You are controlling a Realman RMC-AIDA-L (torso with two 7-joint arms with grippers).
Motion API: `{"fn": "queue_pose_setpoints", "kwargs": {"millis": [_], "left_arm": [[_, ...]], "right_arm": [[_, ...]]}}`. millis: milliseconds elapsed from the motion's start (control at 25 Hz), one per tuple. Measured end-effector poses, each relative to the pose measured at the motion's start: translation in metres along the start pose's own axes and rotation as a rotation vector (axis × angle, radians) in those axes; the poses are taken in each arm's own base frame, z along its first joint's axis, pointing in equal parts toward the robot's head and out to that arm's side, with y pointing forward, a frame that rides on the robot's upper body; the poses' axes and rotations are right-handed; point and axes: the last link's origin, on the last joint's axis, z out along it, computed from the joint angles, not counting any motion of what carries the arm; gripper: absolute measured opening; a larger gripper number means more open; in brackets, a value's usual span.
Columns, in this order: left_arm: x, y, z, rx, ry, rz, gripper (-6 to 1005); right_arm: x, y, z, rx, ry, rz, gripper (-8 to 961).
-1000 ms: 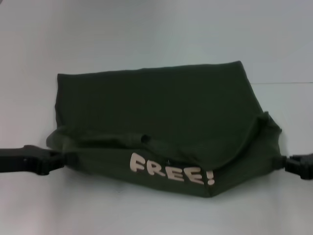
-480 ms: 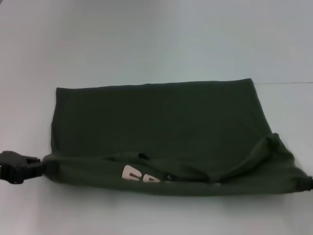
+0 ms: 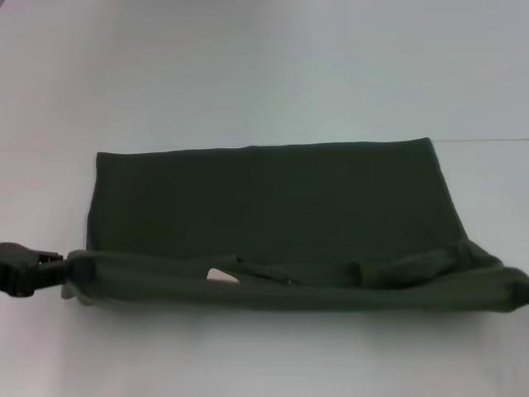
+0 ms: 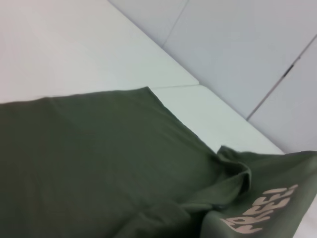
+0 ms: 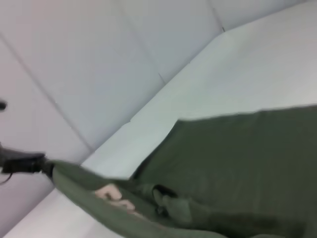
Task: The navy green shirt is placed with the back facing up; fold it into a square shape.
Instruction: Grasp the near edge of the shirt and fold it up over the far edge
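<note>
The left gripper (image 3: 50,269) sits at the near left of the table (image 3: 264,74), clenched on the near-left corner of the shirt (image 3: 273,215), and it also shows far off in the right wrist view (image 5: 42,165), pinching the end of the raised hem. The right gripper is barely visible at the far right edge of the head view, where the shirt's near-right corner runs out of sight; whether it is clamped on the cloth cannot be told from here. Between the two corners the near edge is held taut and lifted in a long roll, which looks like the means of carrying that edge over the rest of the fabric to make a fold without wrinkles. The shirt lies across the middle of the table, its far part flat, the near part doubled, with a sliver of pale print (image 3: 220,275) peeking from under the roll; the left wrist view shows the lettering (image 4: 260,210) on the turned-up side. No containers are in view.
</note>
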Motion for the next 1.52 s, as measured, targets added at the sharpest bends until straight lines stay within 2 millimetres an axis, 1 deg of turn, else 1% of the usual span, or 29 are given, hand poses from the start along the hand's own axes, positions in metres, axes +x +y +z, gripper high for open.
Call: {"fn": "queue_pose_setpoints", "kwargs": {"millis": [120, 280, 400, 440, 480, 600, 640, 680, 720, 760, 840, 920, 1040, 1200, 1320, 1520], "left_arm": [[0.005, -0.002, 0.001, 0.007, 0.032, -0.002, 19], [0.017, -0.006, 0.009, 0.024, 0.094, 0.009, 20], [0.027, -0.015, 0.016, 0.066, 0.141, -0.006, 20], [0.030, -0.018, 0.019, 0.083, 0.154, -0.013, 20], [0.033, -0.021, 0.021, 0.101, 0.162, -0.019, 20], [0.040, -0.028, 0.028, 0.142, 0.189, -0.036, 20], [0.044, -0.031, 0.030, 0.160, 0.207, -0.043, 20], [0.046, -0.033, 0.031, 0.171, 0.221, -0.049, 20], [0.046, -0.033, 0.031, 0.171, 0.221, -0.049, 20], [0.051, -0.037, 0.033, 0.190, 0.246, -0.060, 20], [0.059, -0.042, 0.040, 0.215, 0.271, -0.065, 20], [0.062, -0.043, 0.045, 0.227, 0.276, -0.065, 20], [0.068, -0.047, 0.060, 0.261, 0.293, -0.069, 19], [0.076, -0.053, 0.080, 0.337, 0.324, -0.072, 19], [0.081, -0.058, 0.089, 0.393, 0.347, -0.073, 19], [0.085, -0.064, 0.107, 0.479, 0.349, -0.073, 20]], "right_arm": [[-0.010, -0.007, 0.004, 0.021, -0.046, 0.011, 50], [-0.029, -0.019, 0.017, 0.057, -0.089, 0.027, 50], [-0.047, -0.027, 0.029, 0.085, -0.108, 0.032, 50], [-0.059, -0.030, 0.036, 0.101, -0.117, 0.033, 50], [-0.059, -0.030, 0.036, 0.101, -0.117, 0.033, 50], [-0.076, -0.035, 0.045, 0.127, -0.139, 0.035, 49], [-0.087, -0.037, 0.052, 0.147, -0.158, 0.034, 49], [-0.087, -0.037, 0.052, 0.147, -0.158, 0.034, 49], [-0.091, -0.039, 0.055, 0.157, -0.166, 0.034, 49], [-0.096, -0.040, 0.058, 0.167, -0.174, 0.035, 49], [-0.103, -0.044, 0.067, 0.193, -0.186, 0.043, 49], [-0.107, -0.047, 0.079, 0.214, -0.193, 0.055, 49], [-0.112, -0.052, 0.098, 0.258, -0.206, 0.061, 49], [-0.119, -0.054, 0.123, 0.307, -0.219, 0.050, 49], [-0.123, -0.055, 0.138, 0.350, -0.211, 0.037, 49], [-0.124, -0.059, 0.161, 0.431, -0.188, 0.036, 50]]}}
